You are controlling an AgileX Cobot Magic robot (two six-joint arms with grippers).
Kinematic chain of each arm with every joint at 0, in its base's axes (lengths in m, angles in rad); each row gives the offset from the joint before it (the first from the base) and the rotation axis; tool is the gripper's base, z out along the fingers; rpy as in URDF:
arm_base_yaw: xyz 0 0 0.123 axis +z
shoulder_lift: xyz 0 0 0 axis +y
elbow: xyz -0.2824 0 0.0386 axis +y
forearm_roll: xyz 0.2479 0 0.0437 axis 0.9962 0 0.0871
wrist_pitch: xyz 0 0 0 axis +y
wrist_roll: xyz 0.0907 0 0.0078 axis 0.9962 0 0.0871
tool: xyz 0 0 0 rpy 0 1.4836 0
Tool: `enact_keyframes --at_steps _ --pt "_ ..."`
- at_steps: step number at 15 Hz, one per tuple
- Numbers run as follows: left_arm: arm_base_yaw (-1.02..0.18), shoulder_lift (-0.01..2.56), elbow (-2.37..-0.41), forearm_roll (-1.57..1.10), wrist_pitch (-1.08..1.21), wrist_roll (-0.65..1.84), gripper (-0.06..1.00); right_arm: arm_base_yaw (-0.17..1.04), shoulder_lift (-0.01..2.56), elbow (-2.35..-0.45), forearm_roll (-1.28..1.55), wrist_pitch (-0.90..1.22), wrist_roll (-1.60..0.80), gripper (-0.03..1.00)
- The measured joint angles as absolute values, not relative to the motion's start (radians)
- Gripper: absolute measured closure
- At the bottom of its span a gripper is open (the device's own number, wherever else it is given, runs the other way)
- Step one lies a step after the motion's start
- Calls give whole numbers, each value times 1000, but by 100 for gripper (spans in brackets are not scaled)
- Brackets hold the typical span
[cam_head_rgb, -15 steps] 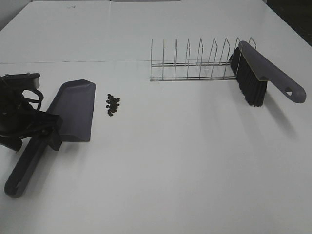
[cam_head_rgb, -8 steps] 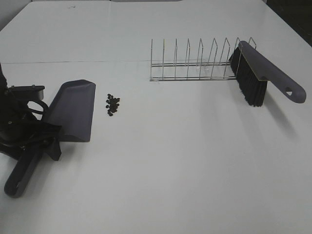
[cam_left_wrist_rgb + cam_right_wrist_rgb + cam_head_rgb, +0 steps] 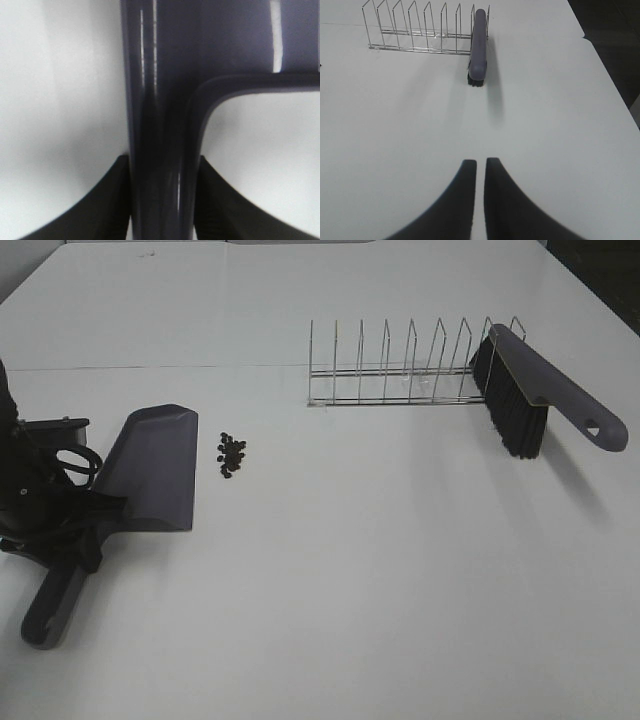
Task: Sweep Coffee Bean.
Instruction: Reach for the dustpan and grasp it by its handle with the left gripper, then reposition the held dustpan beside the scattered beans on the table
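Note:
A small loose cluster of dark coffee beans [image 3: 231,454] lies on the white table just right of the purple-grey dustpan [image 3: 152,468]. My left gripper [image 3: 72,528] is shut on the dustpan's handle [image 3: 160,125], a black finger [image 3: 107,200] on each side of it in the left wrist view. The dustpan's blade faces the beans, a short gap apart. The purple brush [image 3: 545,390] with black bristles leans in the right end of the wire rack [image 3: 400,370]; the right wrist view shows it too [image 3: 479,42]. My right gripper [image 3: 480,167] is shut and empty, well short of the brush, and out of the high view.
The wire rack [image 3: 415,30] stands at the back of the white table [image 3: 380,570]. The table's right edge [image 3: 605,65] drops to a dark floor.
My left gripper has come down and closed on the dustpan's handle, and the dustpan has shifted slightly. The beans, brush and rack have not moved.

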State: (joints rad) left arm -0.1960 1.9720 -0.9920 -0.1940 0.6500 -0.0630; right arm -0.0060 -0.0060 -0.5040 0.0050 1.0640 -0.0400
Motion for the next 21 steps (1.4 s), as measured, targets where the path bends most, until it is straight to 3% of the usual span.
enact_keyframes --at_steps 10,21 --pt "-196 1761 -986 -156 672 -118 63 -6 -6 -504 5 1064 -40 97" --pt "-196 1761 -986 -155 676 -120 63 -6 -6 -504 8 1064 -40 97"
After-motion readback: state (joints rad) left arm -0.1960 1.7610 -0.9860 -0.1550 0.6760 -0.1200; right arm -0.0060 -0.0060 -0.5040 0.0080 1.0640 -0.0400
